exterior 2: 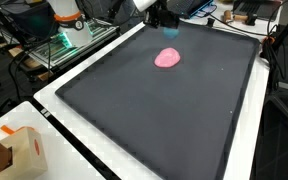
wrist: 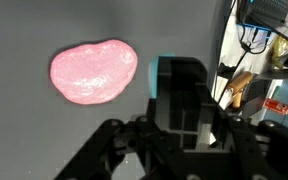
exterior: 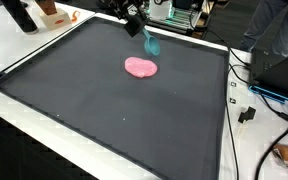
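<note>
A pink, flattened blob (exterior: 140, 67) (exterior 2: 168, 58) lies on the black mat (exterior: 104, 100) (exterior 2: 154, 120), toward its far side. My gripper (exterior: 135, 20) (exterior 2: 160, 14) hangs over the mat's far edge, just beyond the blob. It is shut on a teal object (exterior: 151, 43) (exterior 2: 171, 32) that hangs down from the fingers. In the wrist view the blob (wrist: 92, 72) lies left of the gripper (wrist: 181, 100). Only a teal edge (wrist: 154, 78) of the held object shows beside the dark fingers (wrist: 199, 95); the rest is hidden.
The mat covers a white table (exterior: 44, 120). A cardboard box (exterior 2: 14, 152) stands at a near corner. Cables (exterior: 246, 100) lie off the mat's side. A person (exterior: 279, 30) stands by the far corner, and lab equipment (exterior 2: 69, 35) sits behind the table.
</note>
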Available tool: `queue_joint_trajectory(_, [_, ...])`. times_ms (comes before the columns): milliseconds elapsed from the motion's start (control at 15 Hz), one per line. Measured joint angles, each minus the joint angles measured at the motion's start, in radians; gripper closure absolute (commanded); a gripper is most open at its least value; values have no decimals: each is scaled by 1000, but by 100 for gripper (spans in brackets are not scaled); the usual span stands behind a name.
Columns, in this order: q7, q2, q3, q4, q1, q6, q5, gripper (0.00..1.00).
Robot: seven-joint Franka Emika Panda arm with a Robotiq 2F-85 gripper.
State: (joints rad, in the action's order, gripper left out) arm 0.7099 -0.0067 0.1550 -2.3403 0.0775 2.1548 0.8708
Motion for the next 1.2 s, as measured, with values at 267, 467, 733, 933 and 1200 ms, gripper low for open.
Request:
queue_joint_trajectory(267, [48, 77, -12, 3, -67, -4, 65, 74])
queue_joint_trajectory(467, [96, 123, -26, 10, -101, -4, 141, 74])
queue_joint_trajectory(733, [130, 164, -41, 14, -122, 1, 186, 74])
queue_joint_trajectory(933, [139, 183, -54, 18, -123, 16, 188, 74])
queue_joint_trajectory(1200, [140, 192, -64, 21, -123, 33, 188, 74])
